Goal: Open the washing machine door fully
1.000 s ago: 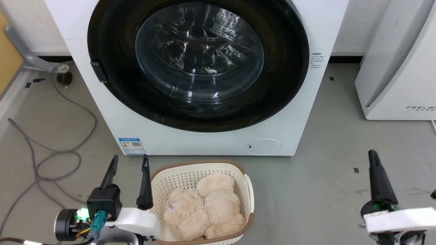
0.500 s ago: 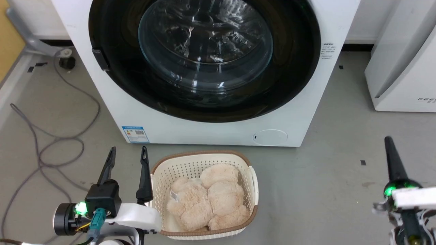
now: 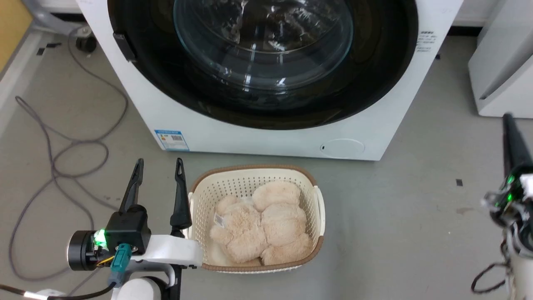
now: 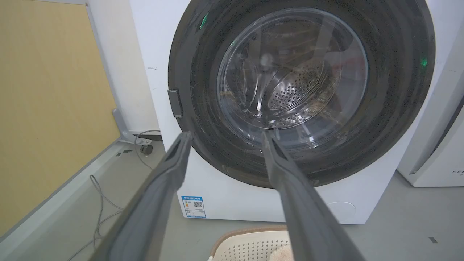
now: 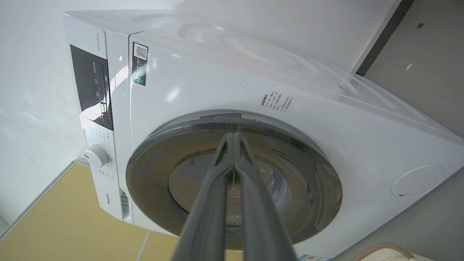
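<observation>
While the washing machine door (image 3: 263, 50) sits closed, left hand (image 3: 159, 163) fingers apart — right hand (image 5: 233, 135) pressed together.

A cream basket (image 3: 250, 183) holds a beige plush toy (image 3: 260, 225); a grey cable (image 3: 126, 107) loops across the floor (image 3: 395, 208).

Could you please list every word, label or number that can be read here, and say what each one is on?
"FE", cut off by the picture's edge: white appliance, left wrist view.
Blue sticker, low on the washing machine: too small to read.
Black print beside the washing machine door: too small to read.
Control panel lettering: blurred.
</observation>
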